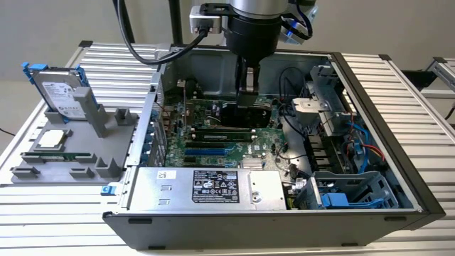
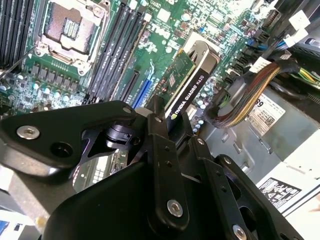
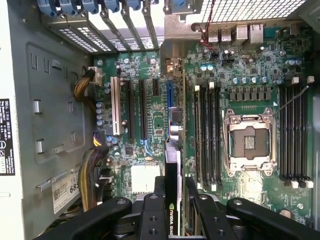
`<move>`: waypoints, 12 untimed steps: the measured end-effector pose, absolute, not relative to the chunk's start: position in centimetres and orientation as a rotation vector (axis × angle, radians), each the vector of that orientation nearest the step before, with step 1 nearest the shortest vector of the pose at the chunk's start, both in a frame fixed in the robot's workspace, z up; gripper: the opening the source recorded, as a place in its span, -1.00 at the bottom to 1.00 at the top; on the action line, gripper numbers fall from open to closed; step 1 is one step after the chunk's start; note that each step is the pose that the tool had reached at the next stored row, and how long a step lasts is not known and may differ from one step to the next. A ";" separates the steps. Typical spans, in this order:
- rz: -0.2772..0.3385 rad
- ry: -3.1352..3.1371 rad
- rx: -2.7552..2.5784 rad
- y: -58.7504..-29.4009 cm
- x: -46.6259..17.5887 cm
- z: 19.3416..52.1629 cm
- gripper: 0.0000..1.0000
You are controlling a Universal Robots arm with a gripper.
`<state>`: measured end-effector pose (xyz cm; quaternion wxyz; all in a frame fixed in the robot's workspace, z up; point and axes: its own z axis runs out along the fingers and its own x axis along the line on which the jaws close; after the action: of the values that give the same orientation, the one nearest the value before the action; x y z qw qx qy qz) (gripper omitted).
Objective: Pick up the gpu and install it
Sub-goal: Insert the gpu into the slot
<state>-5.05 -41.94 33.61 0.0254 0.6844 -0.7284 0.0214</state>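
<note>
The tool (image 1: 248, 90) hangs inside the open computer case (image 1: 370, 80), clenched on the gpu (image 2: 187, 85), which it holds on edge above the green motherboard (image 3: 250, 70). In the first wrist view the card (image 3: 173, 165) runs in line with the blue slot (image 3: 168, 95), its bracket end toward the rear wall of the case. On the desk (image 1: 71, 208) beside the case, a gray holder (image 1: 64, 149) carries a hard drive (image 1: 61, 96).
</note>
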 end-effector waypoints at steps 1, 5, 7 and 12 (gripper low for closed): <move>0.067 -2.251 2.115 -41.9 -5.1 33.6 -1.00; 0.067 -2.251 2.115 -41.9 -5.1 33.4 -1.00; 0.067 -2.251 2.115 -41.9 -5.1 33.3 -1.00; 0.067 -2.251 2.115 -41.9 -5.1 33.1 -1.00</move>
<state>-5.06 -41.95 33.09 0.0258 0.6844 -0.7284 0.0218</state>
